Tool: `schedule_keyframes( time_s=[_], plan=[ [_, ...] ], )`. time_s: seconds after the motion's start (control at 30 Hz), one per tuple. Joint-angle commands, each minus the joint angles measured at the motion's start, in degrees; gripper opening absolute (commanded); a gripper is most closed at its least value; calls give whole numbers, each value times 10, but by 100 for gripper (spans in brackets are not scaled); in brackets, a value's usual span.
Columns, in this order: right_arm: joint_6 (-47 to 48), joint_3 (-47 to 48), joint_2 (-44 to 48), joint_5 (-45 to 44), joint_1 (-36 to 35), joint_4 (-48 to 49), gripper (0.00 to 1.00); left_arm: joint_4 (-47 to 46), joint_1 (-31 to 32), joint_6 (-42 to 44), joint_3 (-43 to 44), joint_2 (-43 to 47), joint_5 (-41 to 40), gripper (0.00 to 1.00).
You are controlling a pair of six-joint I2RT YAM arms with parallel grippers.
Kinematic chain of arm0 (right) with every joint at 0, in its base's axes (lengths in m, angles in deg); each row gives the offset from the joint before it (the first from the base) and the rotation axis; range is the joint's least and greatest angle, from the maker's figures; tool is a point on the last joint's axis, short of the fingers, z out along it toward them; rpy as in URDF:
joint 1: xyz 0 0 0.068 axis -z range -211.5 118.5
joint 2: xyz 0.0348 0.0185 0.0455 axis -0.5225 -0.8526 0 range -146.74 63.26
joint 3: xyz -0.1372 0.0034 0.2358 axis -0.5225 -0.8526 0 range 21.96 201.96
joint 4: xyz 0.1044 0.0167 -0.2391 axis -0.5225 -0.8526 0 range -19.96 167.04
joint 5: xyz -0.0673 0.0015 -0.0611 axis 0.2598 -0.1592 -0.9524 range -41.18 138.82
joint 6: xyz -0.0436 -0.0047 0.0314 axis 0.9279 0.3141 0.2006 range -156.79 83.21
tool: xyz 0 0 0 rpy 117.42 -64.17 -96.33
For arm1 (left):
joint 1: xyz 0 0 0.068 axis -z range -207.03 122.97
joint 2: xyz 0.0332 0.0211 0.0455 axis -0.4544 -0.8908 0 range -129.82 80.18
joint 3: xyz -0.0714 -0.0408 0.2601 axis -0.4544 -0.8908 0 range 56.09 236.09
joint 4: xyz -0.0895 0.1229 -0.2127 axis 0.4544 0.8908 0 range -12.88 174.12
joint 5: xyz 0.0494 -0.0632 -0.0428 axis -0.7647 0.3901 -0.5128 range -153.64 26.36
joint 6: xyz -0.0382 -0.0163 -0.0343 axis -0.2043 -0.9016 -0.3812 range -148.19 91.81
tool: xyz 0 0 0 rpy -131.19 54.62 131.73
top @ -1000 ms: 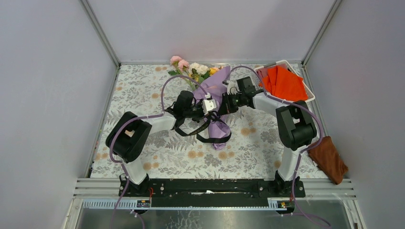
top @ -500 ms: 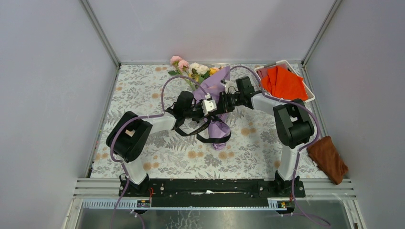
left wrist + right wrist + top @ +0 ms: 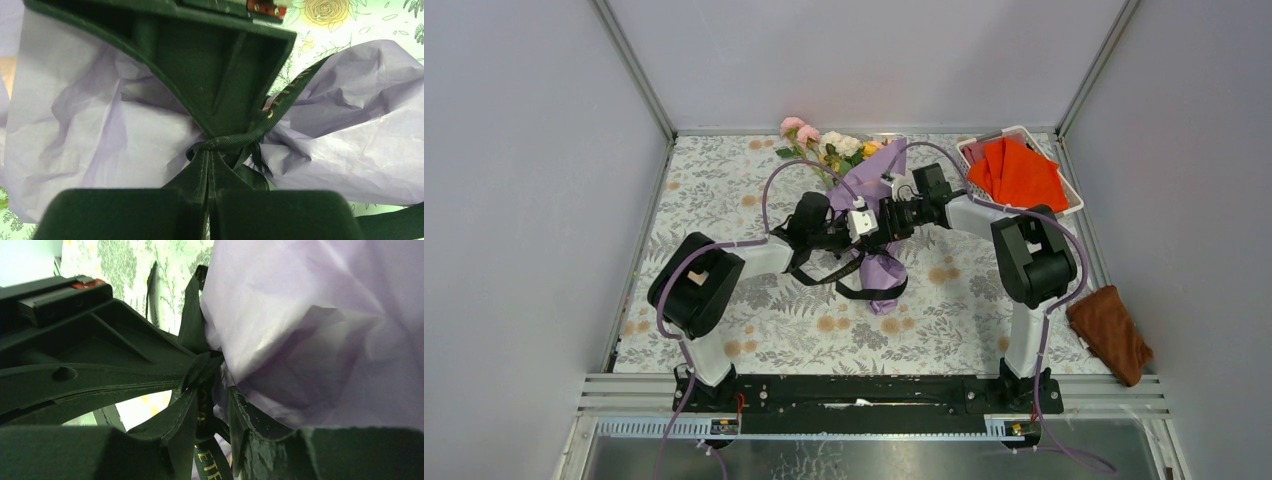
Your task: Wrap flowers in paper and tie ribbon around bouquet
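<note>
Floral-print surface (image 3: 754,320) fills the cell floor. Bouquet (image 3: 864,185) lies mid-surface, toward the far side, bloom end pointing to the back wall and narrow end toward the arm bases. Lilac paper (image 3: 100,135) is wrapped round it as a crumpled cone, cinched in the middle and flaring on both sides of the cinch.

White basket (image 3: 1024,129) sits at the far right corner with an orange-red cloth (image 3: 1019,175) in it. Brown cloth (image 3: 1111,330) lies at the near right edge, well apart from the bouquet.

Flowers (image 3: 824,143), pink, white and yellow with green leaves, stick out of the far end of the paper.

Both arms meet over the cinched part. Left gripper (image 3: 209,155) is closed tight, with its tips at the knot, seemingly pinching the ribbon (image 3: 235,139). Right gripper (image 3: 212,415) comes in from the opposite side, its fingers parted; a lettered strand of ribbon runs in the gap, not clamped.

The black ribbon is knotted round the paper's waist. Its loose tails loop on the surface near the narrow end.
</note>
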Motion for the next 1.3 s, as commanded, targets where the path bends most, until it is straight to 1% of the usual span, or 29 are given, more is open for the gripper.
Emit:
schedule_keyframes(
  time_s=[0.0,0.1,0.13,0.23,0.27,0.33,0.4,0.43,0.47,0.53,0.6,0.63,0.7,0.77,0.9,1.0,1.07,1.13,1.2,1.27],
  plan=[
    [35,23,-6,6,-19,-33,35,-60,4,-4,1,-3,1,0],
    [43,23,-1,5,-20,-40,35,-61,3,-4,0,-4,1,0],
    [42,24,-2,6,-20,-40,33,-61,3,-5,0,-5,3,0],
    [29,15,8,-5,-20,-17,12,-59,4,-5,0,-4,5,0],
    [26,11,14,-13,-20,-8,7,-57,3,-4,-1,-3,5,0],
    [21,6,26,-36,-18,0,2,-45,3,2,-2,3,8,0],
    [17,5,36,-62,-16,1,0,-17,1,32,-7,23,21,0],
    [18,4,40,-72,-16,0,0,3,-1,54,-11,35,29,11],
    [19,2,42,-78,-16,0,0,27,-6,81,-16,50,44,24],
    [19,0,45,-78,-16,-1,0,97,-21,149,-16,77,77,38],
    [17,-2,45,-75,-16,0,0,190,-44,218,-4,92,107,55],
    [14,-3,45,-74,-16,2,0,241,-53,250,5,95,112,60],
    [12,-4,47,-73,-17,3,0,306,-67,292,22,93,95,63],
    [11,-6,51,-72,-17,5,0,322,-76,299,28,85,57,66],
    [6,-9,56,-72,-17,13,0,317,-82,310,34,47,7,79],
    [5,-8,55,-72,-17,13,0,269,-77,306,28,25,-20,80],
    [4,-9,55,-72,-17,14,0,227,-76,292,25,12,-39,77],
    [5,-9,55,-71,-17,13,0,186,-74,282,23,0,-53,71],
    [7,-8,55,-71,-17,9,0,153,-72,279,20,-5,-60,60],
    [8,-7,56,-73,-17,8,0,143,-70,281,17,-8,-53,52]
  ],
)
